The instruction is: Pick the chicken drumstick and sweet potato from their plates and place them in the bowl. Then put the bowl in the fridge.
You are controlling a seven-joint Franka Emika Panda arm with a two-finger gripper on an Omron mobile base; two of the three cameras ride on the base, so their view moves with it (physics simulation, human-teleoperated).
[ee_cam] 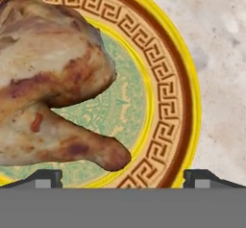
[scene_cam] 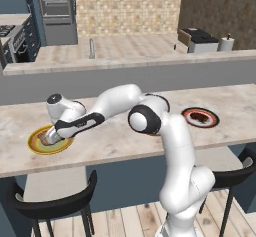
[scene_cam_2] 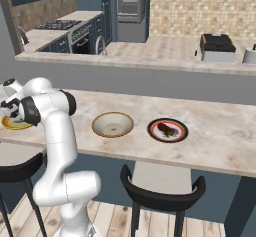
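— While the end effector (ee_cam: 123, 178) hangs low over the yellow-rimmed plate (scene_cam: 36, 147), how do its fingers stand?
— Spread wide, one tip at each side, pinching nothing. The chicken drumstick (ee_cam: 53, 82) lies on that plate just ahead of the tips, its narrow end pointing towards the patterned rim.
— And the other task things?
— Further along the tabletop (scene_cam_2: 210, 131), the bowl (scene_cam_2: 113, 124) sits with only a small speck inside, and just beside it a dark-rimmed plate (scene_cam_2: 168, 130) carries the sweet potato (scene_cam_2: 167, 129).
— Anything in the way?
— Between the drumstick's plate and the bowl, the robot's own arm crosses the tabletop. Black stools (scene_cam_2: 162, 193) stand under the near edge. Behind, a raised counter (scene_cam: 125, 61) holds a toaster (scene_cam_2: 217, 47), and the fridge (scene_cam_2: 131, 1) stands well apart at the far wall.
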